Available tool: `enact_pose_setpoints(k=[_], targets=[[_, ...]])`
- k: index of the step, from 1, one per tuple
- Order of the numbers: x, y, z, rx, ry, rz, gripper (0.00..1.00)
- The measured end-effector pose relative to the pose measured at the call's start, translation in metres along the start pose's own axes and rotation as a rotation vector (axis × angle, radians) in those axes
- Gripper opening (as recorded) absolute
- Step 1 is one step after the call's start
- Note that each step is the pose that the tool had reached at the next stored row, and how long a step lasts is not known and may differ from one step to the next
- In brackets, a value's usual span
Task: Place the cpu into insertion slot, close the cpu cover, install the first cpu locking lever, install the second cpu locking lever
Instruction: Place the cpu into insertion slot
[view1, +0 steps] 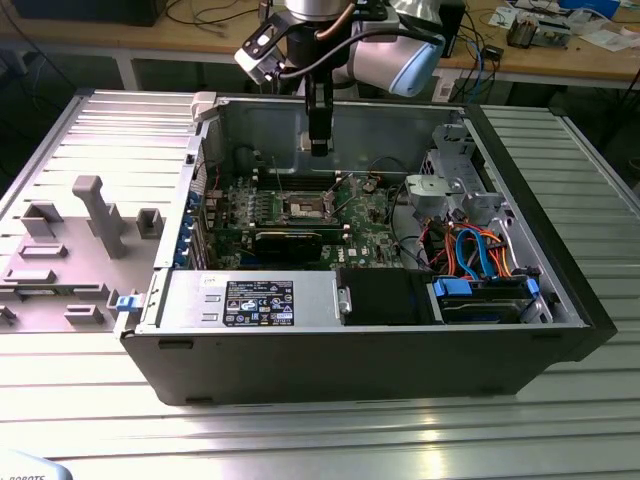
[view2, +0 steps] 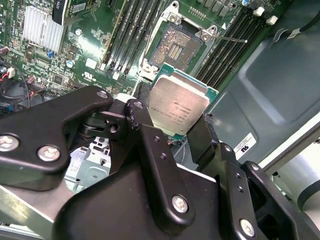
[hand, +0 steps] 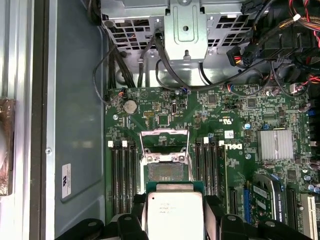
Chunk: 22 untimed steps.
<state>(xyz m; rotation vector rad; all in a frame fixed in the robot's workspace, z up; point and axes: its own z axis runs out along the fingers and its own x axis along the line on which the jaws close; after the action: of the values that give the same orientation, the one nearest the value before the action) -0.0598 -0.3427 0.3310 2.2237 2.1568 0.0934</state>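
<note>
Fingers (view2: 199, 140) around the cpu (view2: 179, 104)

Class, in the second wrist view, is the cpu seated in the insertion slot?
No, the jaws hold the cpu clear of the empty insertion slot.

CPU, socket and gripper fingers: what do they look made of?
cpu: dull brushed grey metal lid on a green board edge. insertion slot: pale bare-metal frame with glints, around a dark, likely plastic, contact bed. gripper fingers holding the cpu: matte black, metal or plastic, can't tell; silver screws.
</note>
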Motion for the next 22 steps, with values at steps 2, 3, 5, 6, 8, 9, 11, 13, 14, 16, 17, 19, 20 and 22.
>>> enact_pose_setpoints(k=[2,3,5,6,8,9,11,13,14,16,17,19,20,22], targets=[[0.0000,0.0000,0.0006,-0.0002,-0.0014,0.000,0.54],[0.0000,-0.0001,0.0011,-0.0002,-0.0015,0.000,0.54],[0.0031,-0.0004,0.0040,-0.0001,-0.0025,-0.009,0.54],[0.0052,-0.0006,0.0065,-0.0001,-0.0022,-0.015,0.54],[0.0058,-0.0010,0.0112,-0.0001,-0.0018,-0.020,0.54],[0.0058,-0.0013,0.0158,0.0000,-0.0020,-0.020,0.54],[0.0057,-0.0017,0.0204,0.0000,-0.0020,-0.020,0.54],[0.0056,-0.0020,0.0264,0.0000,-0.0025,-0.020,0.54],[0.0056,-0.0022,0.0282,0.0000,-0.0025,-0.021,0.54],[0.0055,-0.0026,0.0341,0.0001,-0.0028,-0.021,0.54],[0.0055,-0.0028,0.0367,0.0003,-0.0027,-0.021,0.54],[0.0054,-0.0032,0.0426,0.0024,-0.0027,-0.021,0.54],[0.0054,-0.0033,0.0448,0.0024,-0.0027,-0.021,0.54],[0.0053,-0.0037,0.0493,0.0025,-0.0028,-0.021,0.54]])
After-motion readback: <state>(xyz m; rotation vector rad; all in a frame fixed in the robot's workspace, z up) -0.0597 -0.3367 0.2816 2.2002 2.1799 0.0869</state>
